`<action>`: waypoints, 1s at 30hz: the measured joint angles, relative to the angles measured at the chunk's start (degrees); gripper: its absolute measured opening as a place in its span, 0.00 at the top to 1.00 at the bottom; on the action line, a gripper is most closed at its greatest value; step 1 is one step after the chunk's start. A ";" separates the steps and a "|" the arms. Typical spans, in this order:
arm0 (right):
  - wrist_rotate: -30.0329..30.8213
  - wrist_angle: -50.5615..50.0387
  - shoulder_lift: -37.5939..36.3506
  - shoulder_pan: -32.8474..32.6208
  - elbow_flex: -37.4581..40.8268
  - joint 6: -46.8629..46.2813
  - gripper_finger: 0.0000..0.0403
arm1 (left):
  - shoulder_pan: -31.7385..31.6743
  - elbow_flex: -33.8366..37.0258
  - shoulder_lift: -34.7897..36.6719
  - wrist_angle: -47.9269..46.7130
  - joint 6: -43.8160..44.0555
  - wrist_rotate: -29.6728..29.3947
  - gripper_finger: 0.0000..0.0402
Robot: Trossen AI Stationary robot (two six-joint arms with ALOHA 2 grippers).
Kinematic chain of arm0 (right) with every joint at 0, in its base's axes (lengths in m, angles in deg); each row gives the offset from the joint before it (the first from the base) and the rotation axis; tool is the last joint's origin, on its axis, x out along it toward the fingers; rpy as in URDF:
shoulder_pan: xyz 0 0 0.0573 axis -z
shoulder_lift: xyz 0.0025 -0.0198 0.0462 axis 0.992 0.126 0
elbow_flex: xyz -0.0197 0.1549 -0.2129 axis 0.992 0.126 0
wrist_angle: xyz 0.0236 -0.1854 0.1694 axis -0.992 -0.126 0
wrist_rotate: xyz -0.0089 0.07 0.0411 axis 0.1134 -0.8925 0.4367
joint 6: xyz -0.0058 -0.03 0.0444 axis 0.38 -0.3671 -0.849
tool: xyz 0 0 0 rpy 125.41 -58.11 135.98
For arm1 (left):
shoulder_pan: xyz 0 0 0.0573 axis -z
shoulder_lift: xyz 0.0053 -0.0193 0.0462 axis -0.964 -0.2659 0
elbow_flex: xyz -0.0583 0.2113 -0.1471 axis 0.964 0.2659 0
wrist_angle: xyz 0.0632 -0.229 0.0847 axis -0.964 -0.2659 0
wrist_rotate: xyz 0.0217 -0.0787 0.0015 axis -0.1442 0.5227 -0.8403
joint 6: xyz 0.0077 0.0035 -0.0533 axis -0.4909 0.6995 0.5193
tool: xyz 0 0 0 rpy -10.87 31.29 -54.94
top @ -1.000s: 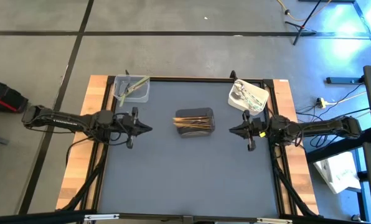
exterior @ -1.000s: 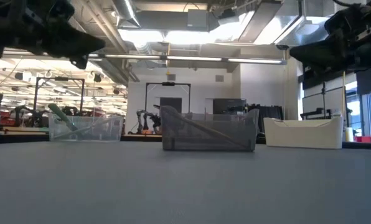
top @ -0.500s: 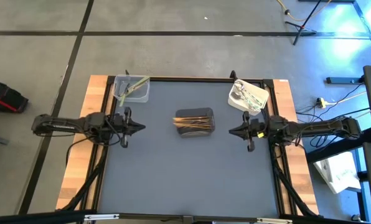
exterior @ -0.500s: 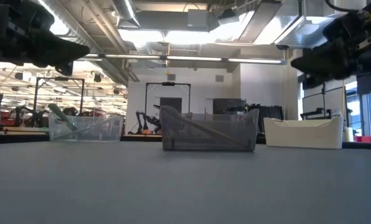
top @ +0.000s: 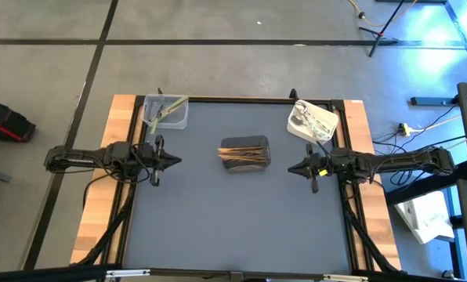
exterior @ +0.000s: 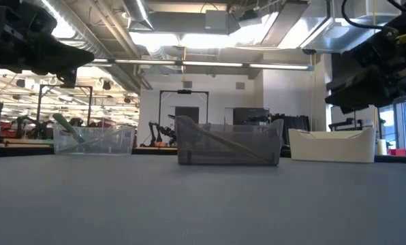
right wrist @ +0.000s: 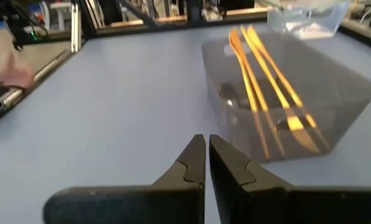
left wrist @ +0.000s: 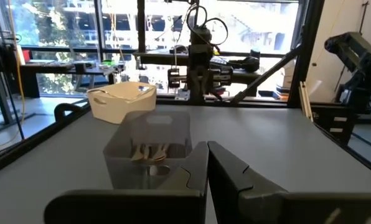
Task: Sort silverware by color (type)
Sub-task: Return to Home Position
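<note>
Orange utensils [right wrist: 260,81] lie in a dark grey bin [top: 244,153] at the table's middle. Olive-green utensils [top: 163,111] rest in a clear bin [top: 168,112] at the far left, leaning out over its rim. Pale and silver utensils [top: 312,119] sit in a white bin [top: 313,121] at the far right. My left gripper [top: 179,160] hovers shut over the table's left side, pointing level at the grey bin. My right gripper [top: 290,167] hovers shut over the right side, pointing at the same bin and tipped slightly down. Neither holds anything.
The grey mat [top: 233,219] lies bare between the bins and the near edge. Black frame rails [top: 351,227] and wooden table borders [top: 100,211] run along both sides. Beyond the far edge the low view shows a workshop room.
My left gripper has drawn back toward the table's left edge and sunk a little, staying shut. My right gripper has tipped its nose downward and dropped slightly, shut as before. The bins and utensils have not moved.
</note>
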 joint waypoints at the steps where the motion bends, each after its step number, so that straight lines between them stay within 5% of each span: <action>1: 0.00 -0.72 0.00 0.00 0.00 0.00 0.97 | 0.00 0.00 -0.01 0.08 0.02 0.01 0.99; 30: -0.02 -5.10 0.00 0.00 0.00 0.02 0.97 | -0.02 0.00 -0.04 -0.01 0.02 0.01 0.99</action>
